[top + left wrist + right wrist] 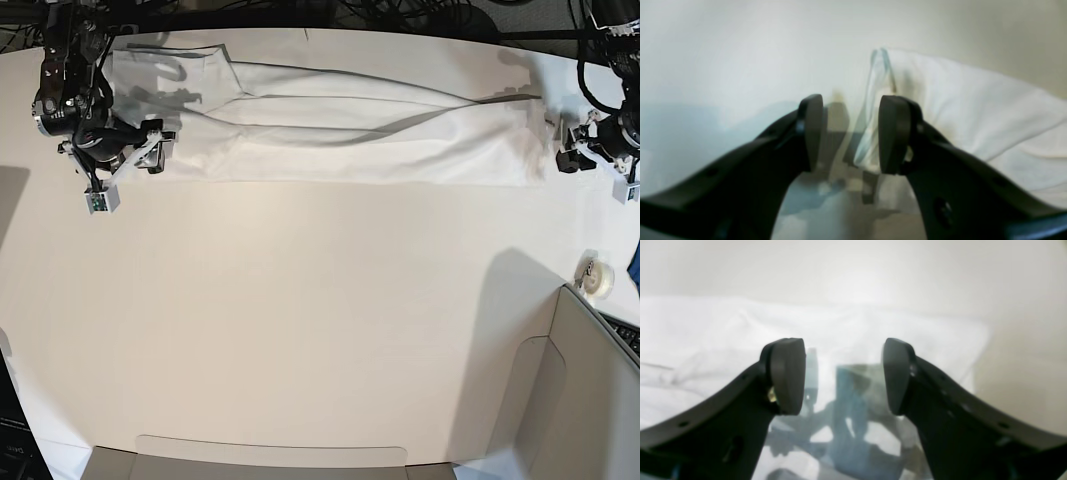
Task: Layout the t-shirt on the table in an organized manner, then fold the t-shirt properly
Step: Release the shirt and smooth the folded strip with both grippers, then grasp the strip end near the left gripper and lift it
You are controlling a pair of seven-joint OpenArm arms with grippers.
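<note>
- The table (320, 330) is a broad, smooth, matte white top, and a grey-white box panel (590, 390) stands at its 4 o'clock corner in the base view.
- Dark cables (400, 12) crowd the room behind the far edge.
- At 10 o'clock in the base view the right gripper (150, 150) hangs over the shirt's end; in its wrist view its dark, rounded pads (786, 376) stand spread with nothing between them, white cloth below.
- The t-shirt (340, 125) lies along the table's far edge, around 12 o'clock, as a long, narrow folded band: plain white, soft, with shallow lengthwise creases.
- At 3 o'clock in the base view the left gripper (575, 150) sits just beside the band's other end; its wrist view shows the pads (895, 133) apart, a corner of cloth (973, 106) standing up between and beyond them, blurred.
- A small roll of tape (598, 277) lies near the box panel.
</note>
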